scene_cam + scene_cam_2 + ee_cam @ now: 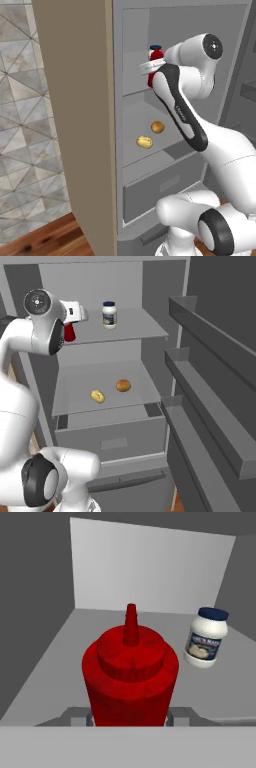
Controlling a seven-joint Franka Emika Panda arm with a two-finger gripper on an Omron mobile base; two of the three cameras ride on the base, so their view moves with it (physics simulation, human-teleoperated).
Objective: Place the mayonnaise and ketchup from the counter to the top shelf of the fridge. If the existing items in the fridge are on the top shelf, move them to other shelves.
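My gripper is shut on the red ketchup bottle and holds it upright at the left front of the fridge's top shelf. The ketchup shows behind my hand in the left base view, and the ketchup also shows left of the mayonnaise. That blue-lidded mayonnaise jar stands on the top shelf, to the right and further back. I cannot tell whether the bottle's base touches the shelf.
A yellowish oval food and an orange-brown ball lie on the middle shelf, above the grey drawer. The open door's grey racks stand at the right. The tan-edged fridge side is on the left.
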